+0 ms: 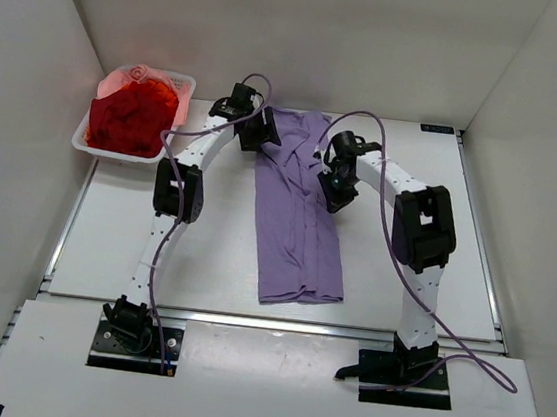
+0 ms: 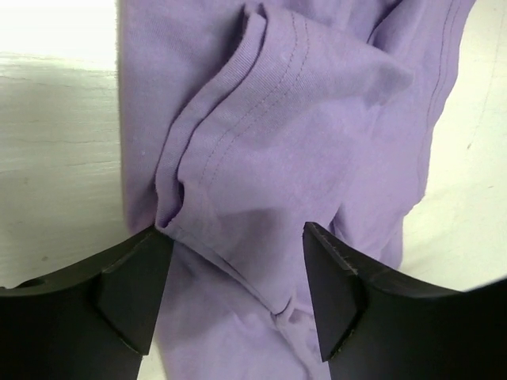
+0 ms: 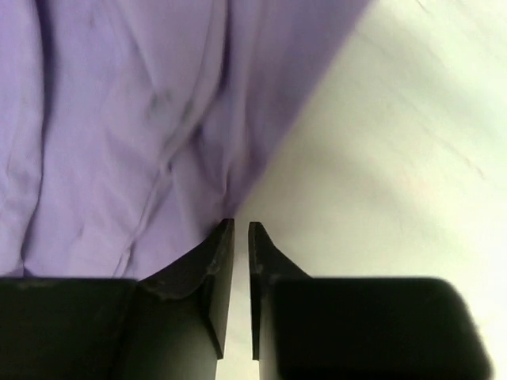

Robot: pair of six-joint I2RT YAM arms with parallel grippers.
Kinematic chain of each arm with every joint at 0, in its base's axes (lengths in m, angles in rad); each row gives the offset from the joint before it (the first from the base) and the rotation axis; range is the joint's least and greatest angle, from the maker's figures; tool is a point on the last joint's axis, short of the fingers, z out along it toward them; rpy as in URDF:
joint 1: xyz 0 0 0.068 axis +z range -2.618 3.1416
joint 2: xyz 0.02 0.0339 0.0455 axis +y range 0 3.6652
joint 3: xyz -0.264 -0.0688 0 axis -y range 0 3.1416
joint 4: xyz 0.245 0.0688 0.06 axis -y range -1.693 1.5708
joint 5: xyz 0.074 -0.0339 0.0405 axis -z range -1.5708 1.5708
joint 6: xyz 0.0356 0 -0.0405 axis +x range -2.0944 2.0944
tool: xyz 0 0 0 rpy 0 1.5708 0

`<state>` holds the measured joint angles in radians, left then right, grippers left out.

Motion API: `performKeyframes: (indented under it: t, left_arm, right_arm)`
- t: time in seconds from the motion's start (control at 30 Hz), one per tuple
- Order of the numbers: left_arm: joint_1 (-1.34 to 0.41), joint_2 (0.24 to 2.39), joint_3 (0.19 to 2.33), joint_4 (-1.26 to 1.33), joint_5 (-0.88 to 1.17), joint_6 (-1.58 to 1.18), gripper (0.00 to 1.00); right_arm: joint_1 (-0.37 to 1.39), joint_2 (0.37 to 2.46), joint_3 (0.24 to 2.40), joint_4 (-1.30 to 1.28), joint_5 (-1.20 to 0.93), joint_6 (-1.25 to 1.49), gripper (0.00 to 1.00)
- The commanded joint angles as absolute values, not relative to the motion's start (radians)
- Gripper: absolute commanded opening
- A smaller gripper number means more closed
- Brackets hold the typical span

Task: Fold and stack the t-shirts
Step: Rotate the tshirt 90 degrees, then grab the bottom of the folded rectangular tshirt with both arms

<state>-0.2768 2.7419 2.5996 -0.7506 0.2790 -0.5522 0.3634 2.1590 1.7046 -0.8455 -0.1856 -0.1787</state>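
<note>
My left gripper is released: its 2 fingers stand wide apart just above the purple t-shirt. A sleeve w/ stitched hem lies in the gap between them, not pinched. The tip of 1 finger sits right at a fold of this cloth. In the top view this gripper is at the far left corner of the t-shirt.

My right gripper is clenched. Only a thin slit is left between the 2 fingers, and I see no cloth inside it. The tips meet the right edge of the t-shirt, approx. in its far half.

The t-shirt lies flat on the white table as 1 long narrow strip, folded lengthwise, between my 2 arms. To the far left of the t-shirt, well apart, stands a white basket w/ red t-shirts heaped inside.
</note>
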Motion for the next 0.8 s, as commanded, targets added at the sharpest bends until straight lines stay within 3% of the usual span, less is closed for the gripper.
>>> performKeyframes:
  t: [0.0,0.13,0.23,0.3,0.43,0.57,0.77]
  left_arm:
    - [-0.275,2.610,2.557,-0.773,0.284,-0.509,0.78]
    - [-0.307,2.484,2.424,-0.894,0.308,-0.433,0.78]
    - [-0.376,2.247,2.099,-0.913,0.270,-0.341,0.79]
    - [-0.414,2.071,1.682,-0.765,0.275,-0.357,0.79]
    - [-0.469,1.752,1.181,-0.617,0.288,-0.432,0.79]
    - [-0.563,1.608,0.935,-0.546,0.276,-0.503,0.80]
    - [-0.604,1.454,0.686,-0.367,0.232,-0.670,0.81]
  right_arm:
    - [0.376,2.005,1.666,-0.815,-0.074,-0.144,0.12]
    - [0.342,1.931,1.612,-0.790,-0.005,-0.114,0.22]
    - [0.298,1.838,1.516,-0.793,-0.105,-0.072,0.40]
    - [0.272,1.763,1.421,-0.775,-0.193,-0.006,0.48]
    - [0.314,1.594,1.194,-0.724,-0.275,0.139,0.52]
    - [0.272,1.464,0.921,-0.634,-0.464,0.320,0.53]
    - [0.294,1.321,0.687,-0.488,-0.493,0.509,0.51]
